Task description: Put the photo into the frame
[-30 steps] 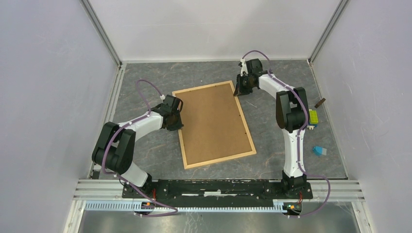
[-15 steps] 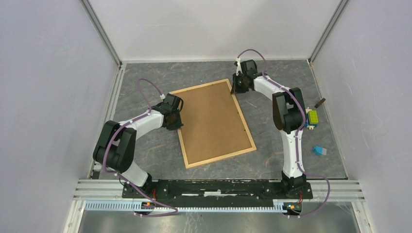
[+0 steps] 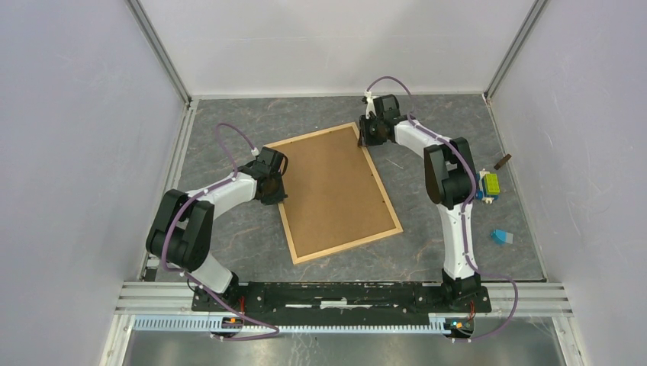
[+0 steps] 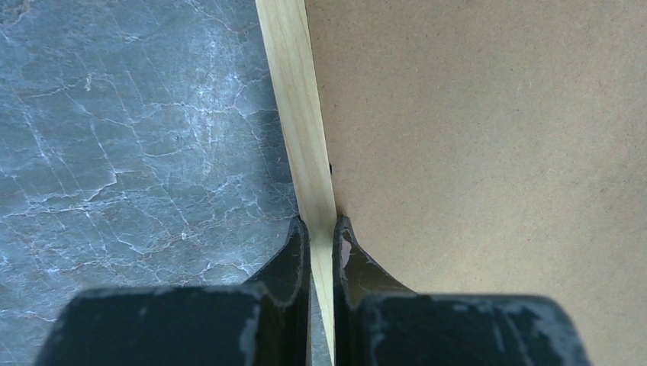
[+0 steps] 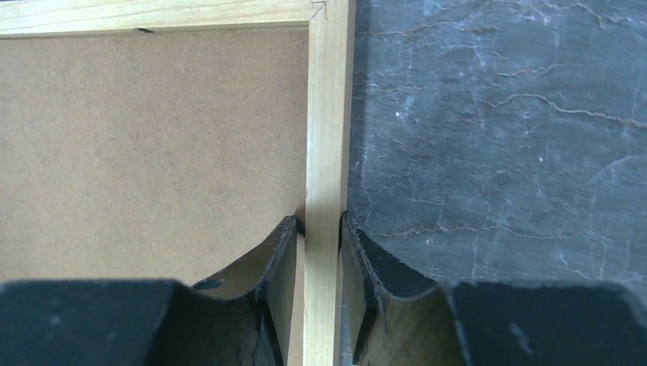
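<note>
The thin light natural-wood picture frame [image 3: 349, 244] lies flat and slightly askew on the grey marbled bench [image 3: 229, 229]. It shows only a plain brown backing board [image 3: 336, 191], and the photo is out of sight. Since a second ago the frame's far end has swung left, and the right arm has moved with it. The left arm bends in from the side, its pincer [image 4: 321, 229] clamped on the left rail. The right arm reaches to the far right corner. Its pincer [image 5: 320, 225] straddles the rail closely, but whether it grips cannot be told.
</note>
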You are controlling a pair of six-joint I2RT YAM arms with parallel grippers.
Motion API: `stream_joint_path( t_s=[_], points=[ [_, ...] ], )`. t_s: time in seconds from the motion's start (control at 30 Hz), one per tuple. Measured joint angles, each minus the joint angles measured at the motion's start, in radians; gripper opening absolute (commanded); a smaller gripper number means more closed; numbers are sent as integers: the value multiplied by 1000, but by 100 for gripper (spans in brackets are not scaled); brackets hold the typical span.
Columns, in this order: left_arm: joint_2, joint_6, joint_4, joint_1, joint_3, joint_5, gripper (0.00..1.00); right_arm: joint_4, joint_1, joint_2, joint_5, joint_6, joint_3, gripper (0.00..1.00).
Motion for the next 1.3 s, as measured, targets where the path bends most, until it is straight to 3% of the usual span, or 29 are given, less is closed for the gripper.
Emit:
stream_joint_path(
  t_s=[0.33,0.63,0.9,1.1,1.3],
  points=[
    [-1,0,-4,0,0,-3,2,-45,-2,48,-97,-61,100,54],
    [-1,16,11,-13,0,-7,2,-124,-53,-47,-122,-47,-13,41],
    [0,23,19,-39,0,-28,2,-179,-57,-67,-74,-47,-14,39],
    [1,23,19,-42,0,-32,2,-246,-57,-71,-3,-53,29,40],
    [1,23,20,-46,0,-39,2,-271,-57,-71,34,-55,109,33]
  ],
)
